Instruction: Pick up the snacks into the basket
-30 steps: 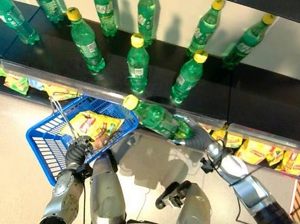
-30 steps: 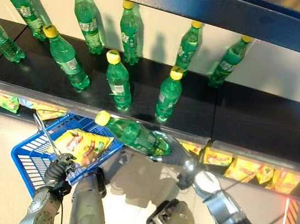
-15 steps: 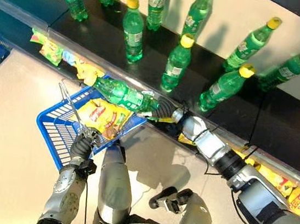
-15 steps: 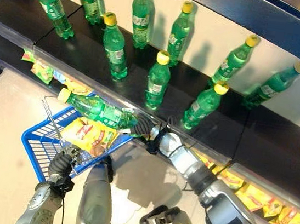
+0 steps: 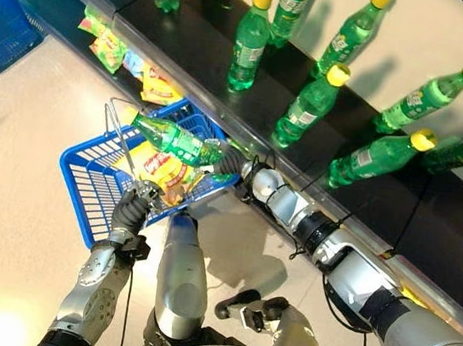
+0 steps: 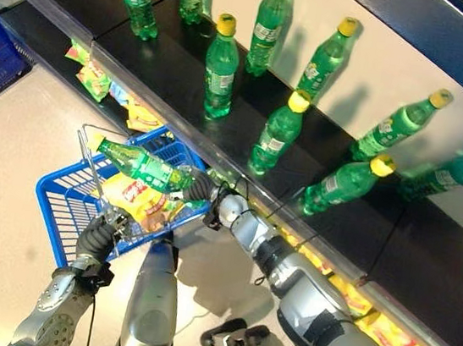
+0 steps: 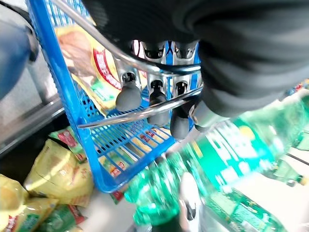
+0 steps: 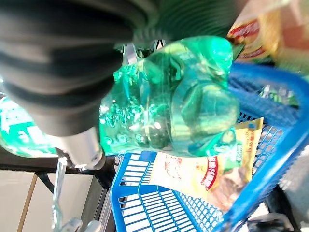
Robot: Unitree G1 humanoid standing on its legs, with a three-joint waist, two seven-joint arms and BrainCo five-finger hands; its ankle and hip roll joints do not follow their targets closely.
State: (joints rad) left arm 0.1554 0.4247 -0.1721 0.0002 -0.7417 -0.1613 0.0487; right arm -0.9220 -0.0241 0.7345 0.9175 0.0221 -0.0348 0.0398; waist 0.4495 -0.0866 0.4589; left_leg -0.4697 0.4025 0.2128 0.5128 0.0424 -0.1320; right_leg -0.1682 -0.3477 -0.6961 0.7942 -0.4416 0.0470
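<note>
While a green bottle is gripped at its base by the curled fingers of the right hand, it is held on its side just above the blue basket, where a yellow snack bag already lies. The basket's wire handle is clasped by the left hand. Placing appears to be in hand, so lowering and letting go would be called for next.
</note>
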